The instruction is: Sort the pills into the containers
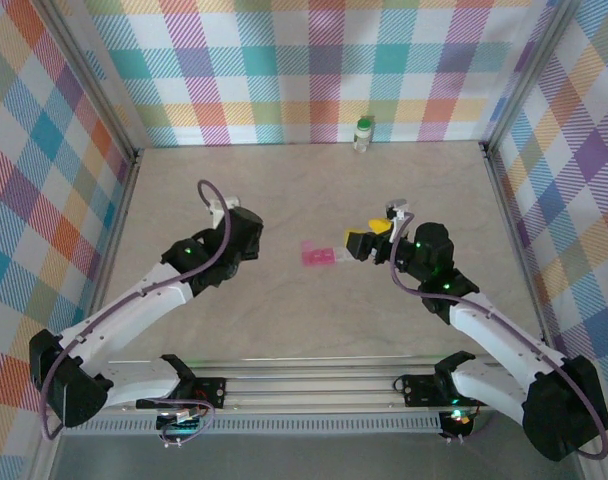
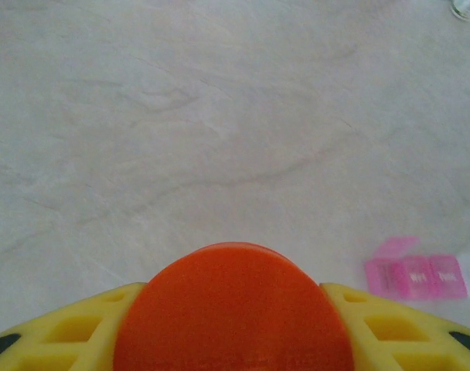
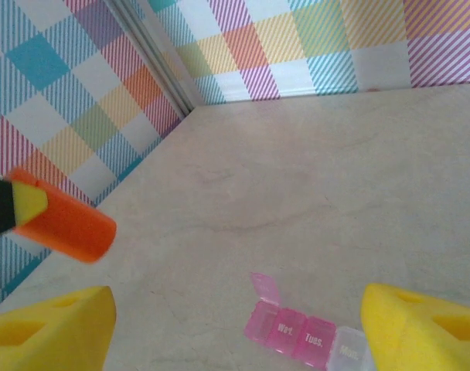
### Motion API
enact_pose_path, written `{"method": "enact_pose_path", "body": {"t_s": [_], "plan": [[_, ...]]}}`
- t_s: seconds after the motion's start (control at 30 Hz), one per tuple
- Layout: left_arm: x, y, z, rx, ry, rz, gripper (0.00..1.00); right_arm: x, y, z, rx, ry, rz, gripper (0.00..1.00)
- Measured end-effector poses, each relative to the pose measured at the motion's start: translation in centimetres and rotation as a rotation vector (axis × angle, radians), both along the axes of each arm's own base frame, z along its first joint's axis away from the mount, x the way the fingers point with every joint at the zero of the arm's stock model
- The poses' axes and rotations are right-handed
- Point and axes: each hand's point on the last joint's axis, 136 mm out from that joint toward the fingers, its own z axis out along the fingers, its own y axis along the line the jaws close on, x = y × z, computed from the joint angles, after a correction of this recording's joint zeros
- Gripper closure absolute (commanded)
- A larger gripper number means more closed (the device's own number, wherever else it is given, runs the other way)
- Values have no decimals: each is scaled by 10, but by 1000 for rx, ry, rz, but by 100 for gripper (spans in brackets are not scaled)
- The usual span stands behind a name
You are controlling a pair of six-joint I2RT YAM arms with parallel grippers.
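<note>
orange vial (image 2: 233,317), clamped in left gripper (image 2: 233,291)

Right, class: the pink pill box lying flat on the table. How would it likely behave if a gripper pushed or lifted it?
The pink pill box looks like thin, see-through plastic, so probably light and stiff. Lying low and flat on the smooth table, it would likely slide, not roll or tip. Its one raised lid might snag or snap shut.
</note>
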Motion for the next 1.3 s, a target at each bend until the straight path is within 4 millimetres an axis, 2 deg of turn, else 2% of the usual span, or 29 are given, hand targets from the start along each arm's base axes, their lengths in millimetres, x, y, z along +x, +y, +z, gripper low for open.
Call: {"method": "enact_pose_path", "body": {"t_s": [0.17, 0.27, 0.5, 0.7, 0.9, 1.03, 1.3], "plan": [[-11, -25, -10, 24, 9, -46, 56, -5, -14, 9, 12, -10, -66, 17], [-14, -42, -23, 77, 23, -81, 56, -8, -24, 13, 8, -9, -112, 17], [-12, -95, -41, 133, 25, -172, 56, -22, -47, -4, -45, 76, -196, 16], [-9, -125, -55, 134, 21, -225, 56, -36, -68, 0, -63, 72, -268, 15], [-8, -151, -81, 158, 50, -279, 55, -44, -80, -10, -99, 106, -306, 14], [-16, -164, -96, 184, 73, -318, 54, -48, -86, -20, -126, 130, -327, 13], [-20, -175, -101, 146, 71, -346, 49, -51, -91, -32, -161, 167, -346, 13]]}}
